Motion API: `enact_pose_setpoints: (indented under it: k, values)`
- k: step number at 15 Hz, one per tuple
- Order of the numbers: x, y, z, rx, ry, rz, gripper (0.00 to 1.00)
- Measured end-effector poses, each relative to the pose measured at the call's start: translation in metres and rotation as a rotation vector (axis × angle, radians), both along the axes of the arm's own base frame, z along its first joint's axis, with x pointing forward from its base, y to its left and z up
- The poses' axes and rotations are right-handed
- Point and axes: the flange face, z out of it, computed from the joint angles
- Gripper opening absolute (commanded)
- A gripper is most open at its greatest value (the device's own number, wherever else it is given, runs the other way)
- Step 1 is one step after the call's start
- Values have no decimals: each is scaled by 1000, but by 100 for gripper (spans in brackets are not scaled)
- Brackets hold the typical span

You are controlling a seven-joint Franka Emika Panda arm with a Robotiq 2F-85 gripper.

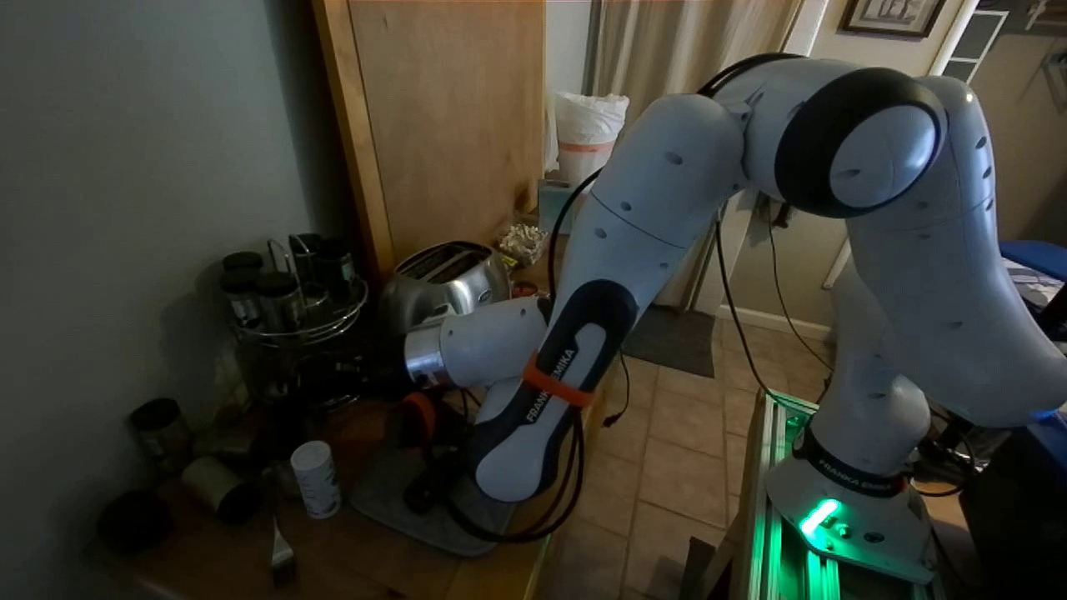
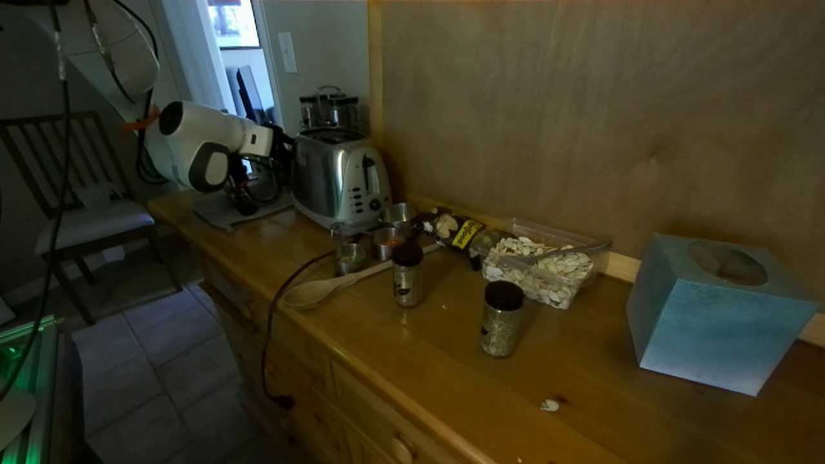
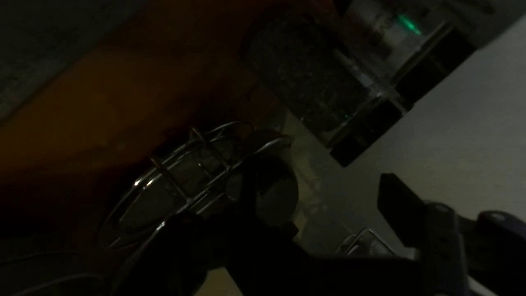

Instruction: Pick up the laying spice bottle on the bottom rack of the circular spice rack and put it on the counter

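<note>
In an exterior view the circular spice rack [image 1: 338, 327] stands by the wall with dark-capped jars on its upper tier. In the other-angle exterior view it shows behind the toaster. My gripper [image 3: 318, 174] reaches in at the lower tier, which is very dark there. In the wrist view its fingers [image 3: 400, 207] stand wide apart, so it is open. A dim round end [image 3: 279, 193], possibly of the laying spice bottle, lies close beside the left finger, well apart from the right one. The rest of that bottle is hidden. The wooden counter [image 2: 451, 351] runs beneath.
The chrome toaster [image 2: 341, 177] stands close to the arm. A capped glass jar [image 3: 304, 74] hangs over the upper part of the wrist view. Near the rack are a white shaker [image 1: 317, 479], a tipped jar [image 1: 218, 489] and a grey mat [image 1: 417, 510].
</note>
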Motion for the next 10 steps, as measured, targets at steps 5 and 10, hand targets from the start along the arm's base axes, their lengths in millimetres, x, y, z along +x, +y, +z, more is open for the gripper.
enact_pose_setpoints:
  k: [5, 10]
  values:
    - [1, -6, 7, 22, -28, 3, 76]
    - [2, -8, 10, 36, -26, 7, 66]
